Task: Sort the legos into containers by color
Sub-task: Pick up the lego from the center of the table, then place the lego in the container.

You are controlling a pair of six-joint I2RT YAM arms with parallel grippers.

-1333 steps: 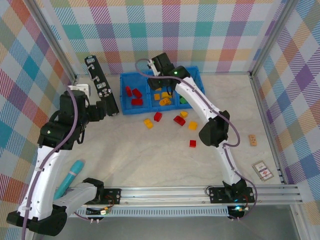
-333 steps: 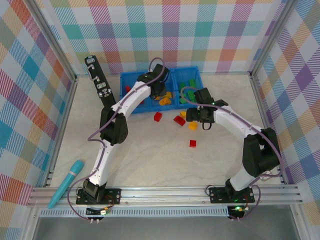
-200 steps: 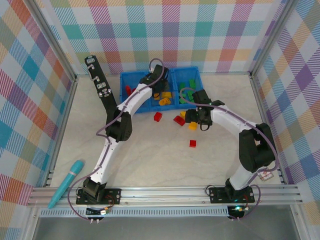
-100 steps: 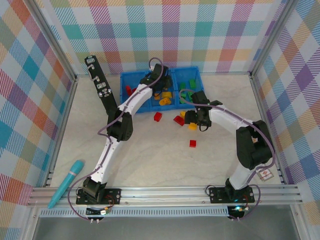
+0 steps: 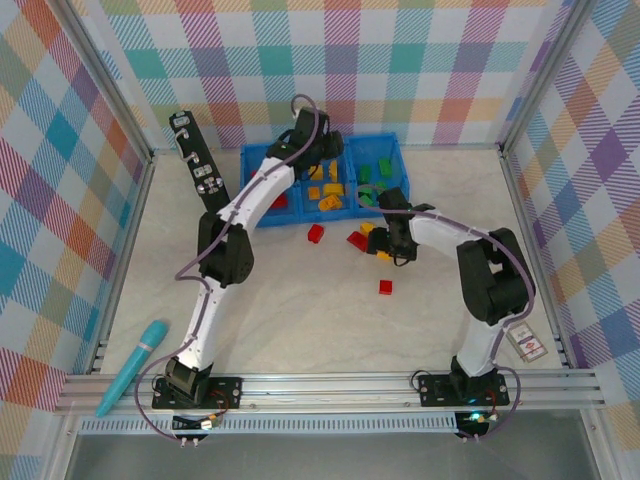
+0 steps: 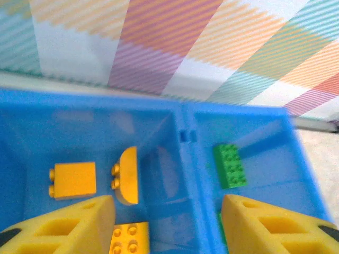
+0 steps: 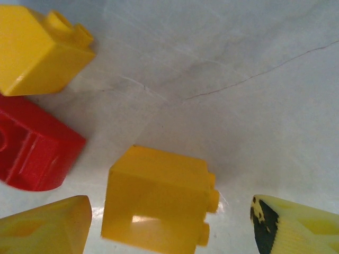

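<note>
One yellow brick lies on the table near the blue bin's front wall, squarely between your right gripper's wide fingers; your left gripper hangs part-open, empty, above the bin.

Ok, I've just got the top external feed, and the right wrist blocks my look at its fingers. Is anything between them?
Observer: Yes. In the right wrist view a yellow brick lies on the table inside the right gripper. The jaws are open, with a gap on each side of it.
Operator: Anything crowding it?
Observer: A red brick lies close by, apart from it, next to one finger.
Operator: And the left gripper?
Observer: The left gripper is open and empty, above the divider between the yellow and green compartments of the blue bin.
</note>
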